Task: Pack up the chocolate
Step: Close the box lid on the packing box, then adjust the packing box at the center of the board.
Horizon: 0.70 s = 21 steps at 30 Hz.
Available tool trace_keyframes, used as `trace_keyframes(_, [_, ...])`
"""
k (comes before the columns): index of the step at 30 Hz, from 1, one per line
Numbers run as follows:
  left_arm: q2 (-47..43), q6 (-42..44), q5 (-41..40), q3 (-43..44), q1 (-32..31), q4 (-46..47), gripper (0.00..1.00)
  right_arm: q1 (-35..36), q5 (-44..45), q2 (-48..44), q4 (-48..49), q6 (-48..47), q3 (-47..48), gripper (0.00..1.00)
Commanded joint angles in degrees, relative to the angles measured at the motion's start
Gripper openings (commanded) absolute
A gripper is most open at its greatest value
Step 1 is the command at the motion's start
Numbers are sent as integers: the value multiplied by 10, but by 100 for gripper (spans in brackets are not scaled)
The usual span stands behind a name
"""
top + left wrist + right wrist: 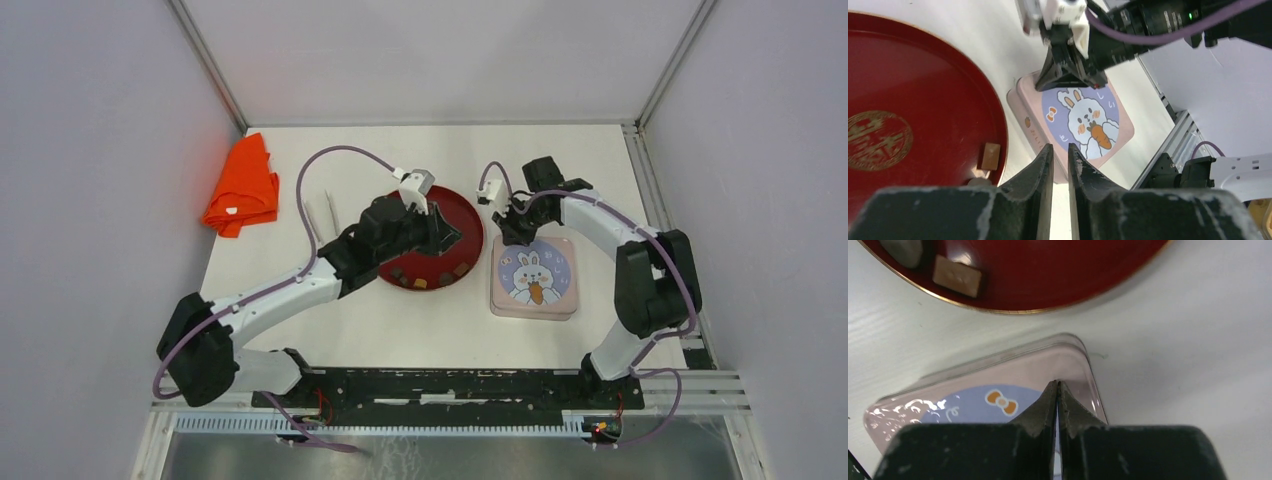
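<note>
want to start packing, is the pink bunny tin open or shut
Shut. The pink bunny tin has its printed lid seated flat on top in every view; the inside is hidden.

The left arm (pixel 275 295) stretches out well above the table from its base on a long diagonal toward the middle of the workspace, white forearm leading into a black wrist. At its end the left gripper (pixel 452 236) points forward and to the right, its two fingers (pixel 1040 165) drawn in side by side with only a thin slit between them. Over on the other side, the right arm (pixel 650 280) rises, folds sharply at the elbow and sweeps back inward, wrist bent over. The right gripper (pixel 513 232) aims downward, its fingertips (pixel 1045 407) pressed together into one point. The two grippers sit near each other, not touching.
</note>
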Motion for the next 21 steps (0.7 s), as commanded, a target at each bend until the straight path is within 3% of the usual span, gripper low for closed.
trace_keyframes(1, [-68, 22, -35, -50, -2, -11, 25, 1, 76, 54, -24, 7, -3, 8])
trace_keyframes(6, [-106, 23, -36, -69, -2, 4, 35, -11, 20, -2, -90, -27, 92, 11])
trace_keyframes(10, [-84, 5, 3, -56, -2, 33, 55, -54, -7, -79, -114, -33, 138, 30])
trace_keyframes(12, [-57, -18, 31, -50, -3, 55, 56, -93, -21, -126, -92, -27, 96, 38])
trace_keyframes(14, [-28, -32, 40, -43, -6, 59, 51, -140, -25, -174, -70, -30, 41, 41])
trace_keyframes(16, [-4, -33, 19, -36, -11, 41, 39, -192, 8, -207, -50, -38, -20, 40])
trace_keyframes(18, [19, -27, -5, -27, -16, 10, 22, -245, 22, -231, -33, -46, -69, 33])
trace_keyframes(21, [58, -16, -8, -20, -28, -15, 17, -307, 21, -239, -13, -66, -125, 23])
